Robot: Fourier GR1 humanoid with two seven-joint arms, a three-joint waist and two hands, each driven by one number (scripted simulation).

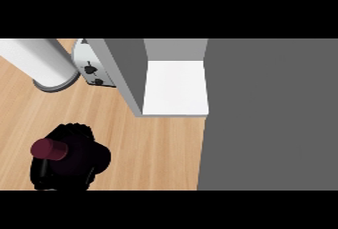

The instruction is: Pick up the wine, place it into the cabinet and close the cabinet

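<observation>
I note the left hand [69,156] clenched around the wine [51,149], lifted off the counter [152,152], with the open cabinet [175,87] up and right of it; placing and closing remain.

The bench [158,152] was a light wooden top with grain running along it, bare over most of its middle. A dark hand [82,163] showed low at the left of the head view, curled around a wine bottle [51,149] with a dark red cap; whether the bottle stood on the wood could not be told. Far beyond that hand, a white cylinder [46,67] with a grey base rested on the bench. Just to the cylinder's right sat a silvery toaster [92,67] with two black knobs. Further right of the hand stood a grey cabinet [264,125], open, its white shelf [175,87] showing inside.
</observation>
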